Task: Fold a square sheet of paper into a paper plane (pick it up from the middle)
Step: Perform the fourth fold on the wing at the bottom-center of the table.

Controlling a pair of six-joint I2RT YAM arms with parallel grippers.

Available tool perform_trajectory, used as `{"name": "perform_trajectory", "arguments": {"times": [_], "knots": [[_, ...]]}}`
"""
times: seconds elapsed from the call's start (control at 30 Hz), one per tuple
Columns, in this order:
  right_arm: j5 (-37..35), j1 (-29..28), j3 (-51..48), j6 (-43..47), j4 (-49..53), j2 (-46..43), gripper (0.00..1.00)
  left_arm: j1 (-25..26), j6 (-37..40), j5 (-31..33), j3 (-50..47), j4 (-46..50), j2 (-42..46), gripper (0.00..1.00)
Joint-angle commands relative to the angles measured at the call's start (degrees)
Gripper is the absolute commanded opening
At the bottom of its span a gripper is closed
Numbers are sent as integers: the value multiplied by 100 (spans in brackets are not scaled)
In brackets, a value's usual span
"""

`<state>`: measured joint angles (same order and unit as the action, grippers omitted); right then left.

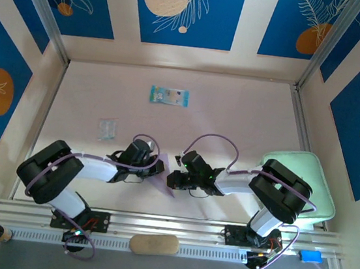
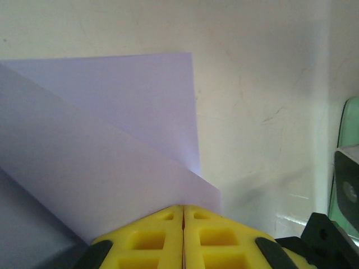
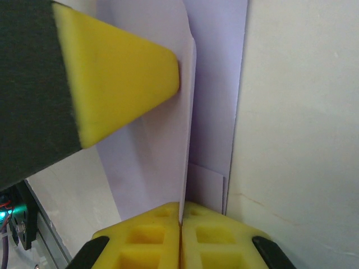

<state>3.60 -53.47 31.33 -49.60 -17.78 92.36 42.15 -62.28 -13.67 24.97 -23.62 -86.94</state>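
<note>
Where the two arms meet over the near middle of the counter (image 1: 235, 115), the left claw (image 2: 183, 208) is shut and pressing against the folded lilac sheet (image 2: 101, 145), with no paper caught between its yellow fingers. The right claw (image 3: 180, 206) is clamped tightly on a creased edge of the same sheet from the opposite side. Farther back lies a blue-green packet (image 1: 169, 96). A mint-green tray (image 1: 306, 173) sits by the right arm.

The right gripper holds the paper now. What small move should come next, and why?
Probably lower the paper onto the table and press the crease flat: only the right gripper is shut on it, the left pushes against it, and its folded layers gape apart.
</note>
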Motion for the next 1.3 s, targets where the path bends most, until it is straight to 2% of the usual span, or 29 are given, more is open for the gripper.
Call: {"name": "perform_trajectory", "arguments": {"times": [0.0,0.67,0.83,1.07,1.27], "knots": [[-9,-41,-147,-50,501,-4,8,16,75,68,130,19,-87,7],[149,-11,40,-77,740,116,9,-41,273,-171,314,222,-399,8],[177,12,94,-67,881,38,12,-49,286,-232,324,243,-511,7],[438,31,190,161,1260,-466,16,-58,300,-250,341,278,-551,7],[824,50,165,249,1349,-570,15,-67,290,-246,340,279,-562,7]]}}
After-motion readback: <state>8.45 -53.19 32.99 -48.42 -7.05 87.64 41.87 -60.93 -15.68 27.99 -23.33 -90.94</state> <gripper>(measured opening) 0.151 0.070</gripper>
